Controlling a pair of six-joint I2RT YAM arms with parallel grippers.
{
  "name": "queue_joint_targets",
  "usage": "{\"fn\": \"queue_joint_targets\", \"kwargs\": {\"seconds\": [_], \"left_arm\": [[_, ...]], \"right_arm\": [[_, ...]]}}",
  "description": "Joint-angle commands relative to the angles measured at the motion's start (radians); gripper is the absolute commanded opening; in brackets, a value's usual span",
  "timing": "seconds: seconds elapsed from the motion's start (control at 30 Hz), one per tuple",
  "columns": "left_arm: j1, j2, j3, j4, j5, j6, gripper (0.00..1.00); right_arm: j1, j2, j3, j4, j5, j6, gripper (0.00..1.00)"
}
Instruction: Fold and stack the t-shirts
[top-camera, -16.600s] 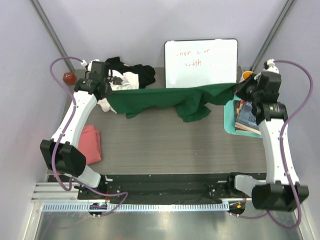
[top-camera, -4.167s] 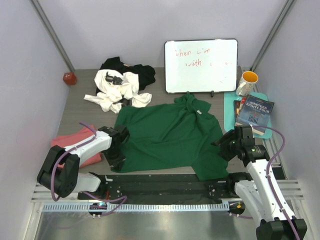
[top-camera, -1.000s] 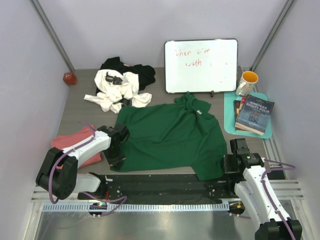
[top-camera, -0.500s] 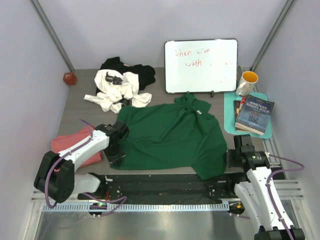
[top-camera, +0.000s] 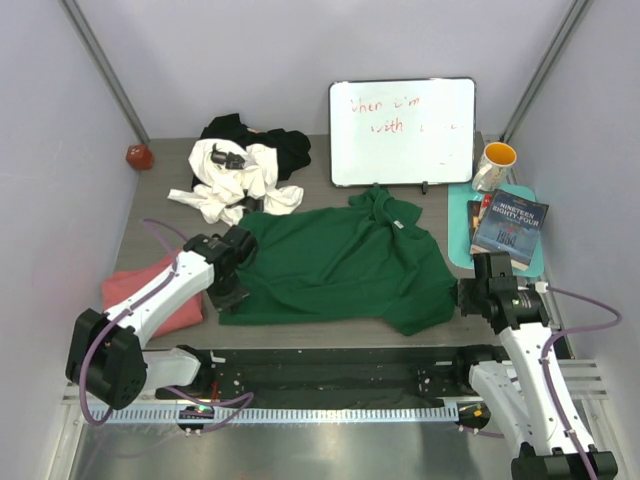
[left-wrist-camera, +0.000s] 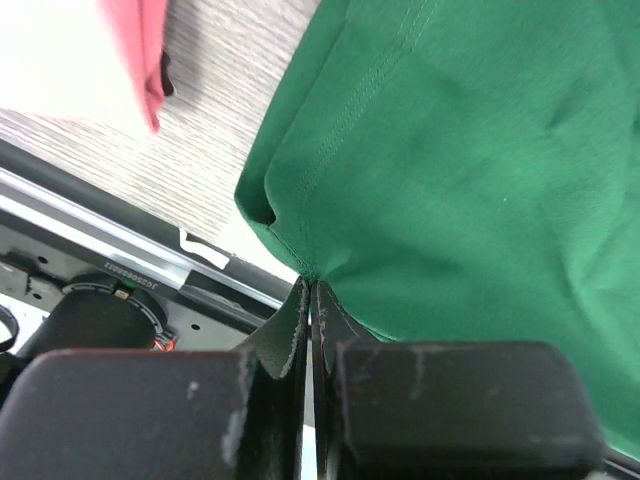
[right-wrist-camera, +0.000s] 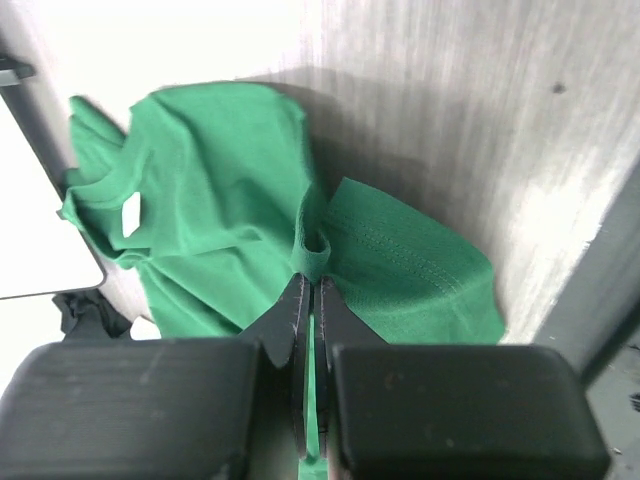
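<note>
- Dark green t-shirt (top-camera: 340, 265) is lying spread across the middle of the table (top-camera: 160, 225). Its collar is pointing toward the whiteboard (top-camera: 402, 130) and its hem is facing left. Laid out this way, it is probably being readied for its first fold.
- Left gripper (left-wrist-camera: 308, 290) is pinching the near left hem corner. Its jaws are pressing tightly together on a small tuck of green cloth, which is bunching just beyond the tips.
- Right gripper (right-wrist-camera: 312, 275) is clamping the near right shoulder by the sleeve in the same way, with only a thin ridge of fabric sitting between its jaws.
- Both arms are holding opposite ends of the same edge. That is likely so the near side can travel toward the far side as one even line instead of twisting.
- Salmon pink t-shirt (top-camera: 150, 290) is resting in a compact shape at the left edge of the table, just beside the left arm. It may be serving as the base of the stack.
- White t-shirt (top-camera: 225, 180) and black t-shirt (top-camera: 285, 145) are lying tangled together in the far left corner, well apart from the grippers. Both are waiting unfolded.
- Green cloth is wrinkling between the two grips, so keeping it taut is looking important for a clean fold.
</note>
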Motion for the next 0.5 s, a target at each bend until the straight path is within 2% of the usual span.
{"fn": "queue_joint_targets", "kwargs": {"seconds": [0.0, 0.2, 0.47], "left_arm": [[-0.001, -0.020, 0.064, -0.063, -0.094, 0.007, 0.00], [0.003, 0.015, 0.170, -0.109, -0.179, 0.026, 0.00], [0.006, -0.003, 0.247, -0.156, -0.231, 0.038, 0.00]], "right_arm": [[0.000, 0.042, 0.047, 0.105, 0.055, -0.027, 0.01], [0.000, 0.113, 0.092, 0.172, 0.038, -0.049, 0.01], [-0.002, 0.113, 0.250, 0.143, 0.130, -0.113, 0.01]]}}
